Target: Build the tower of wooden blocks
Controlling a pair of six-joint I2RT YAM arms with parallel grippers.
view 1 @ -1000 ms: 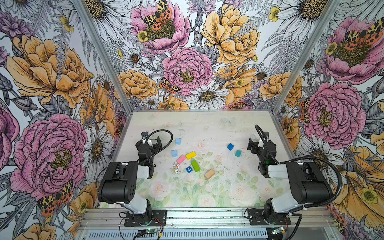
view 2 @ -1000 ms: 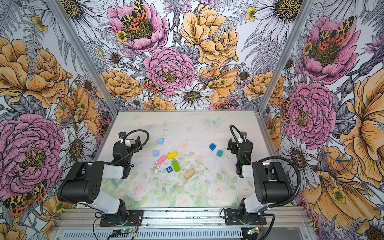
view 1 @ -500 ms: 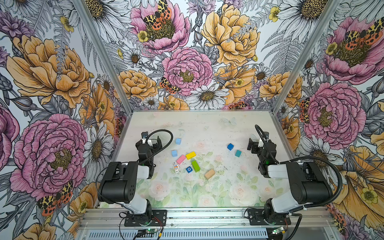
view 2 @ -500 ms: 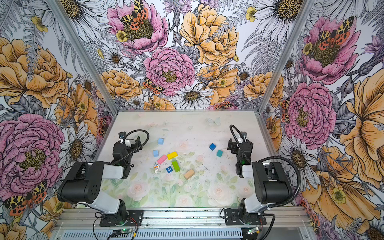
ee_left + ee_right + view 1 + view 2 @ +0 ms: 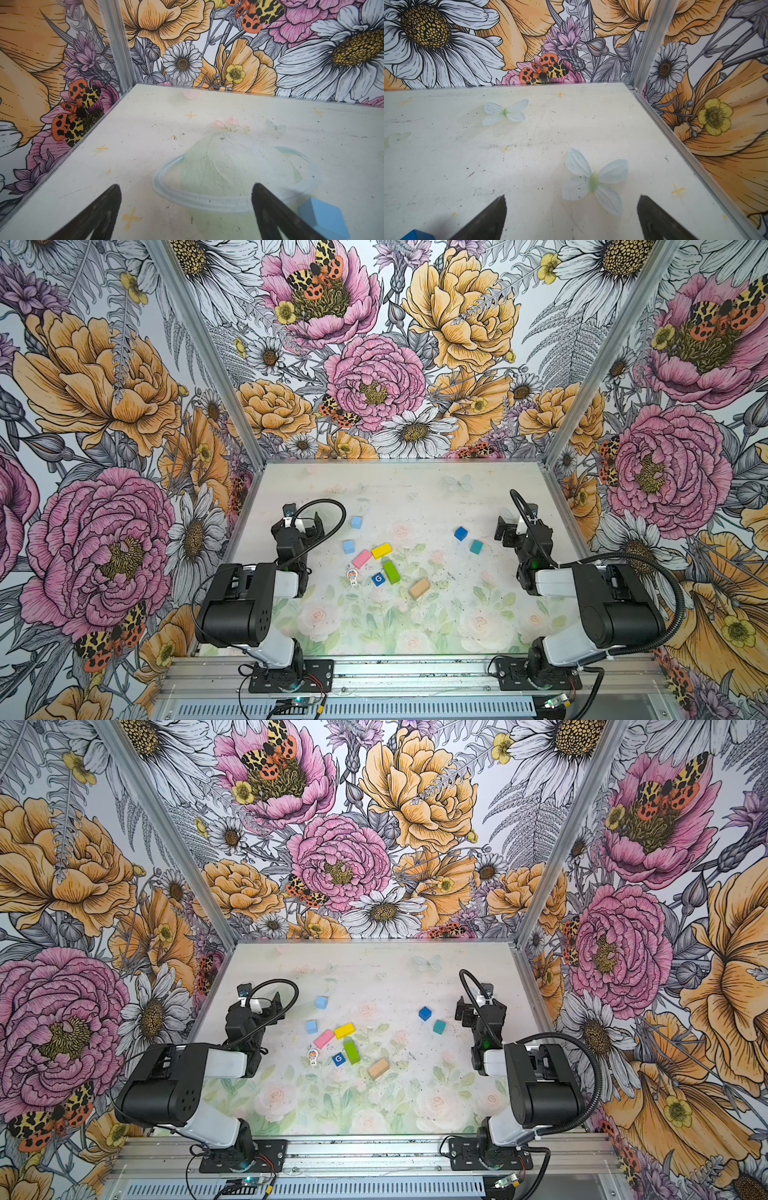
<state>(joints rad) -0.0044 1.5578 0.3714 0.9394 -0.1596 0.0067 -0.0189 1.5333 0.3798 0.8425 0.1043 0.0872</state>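
Lying unstacked between both sets of jaws are light blue cubes [image 5: 348,547], a white figure [image 5: 352,576], a pink brick [image 5: 362,558], a yellow brick [image 5: 381,550], a green brick [image 5: 391,571] and a tan brick [image 5: 419,588]. The left gripper [image 5: 186,189] hangs low, jaws wide and empty, one cube just outside them. The right gripper [image 5: 571,199] hangs alike, wide and empty.

matt painted wooden blocks [image 5: 381,550], scuffed matt tabletop [image 5: 415,497], glossy black plastic arms [image 5: 237,610]

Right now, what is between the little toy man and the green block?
The dark blue cube marked G lies between the toy man and the green block, as both top views show.
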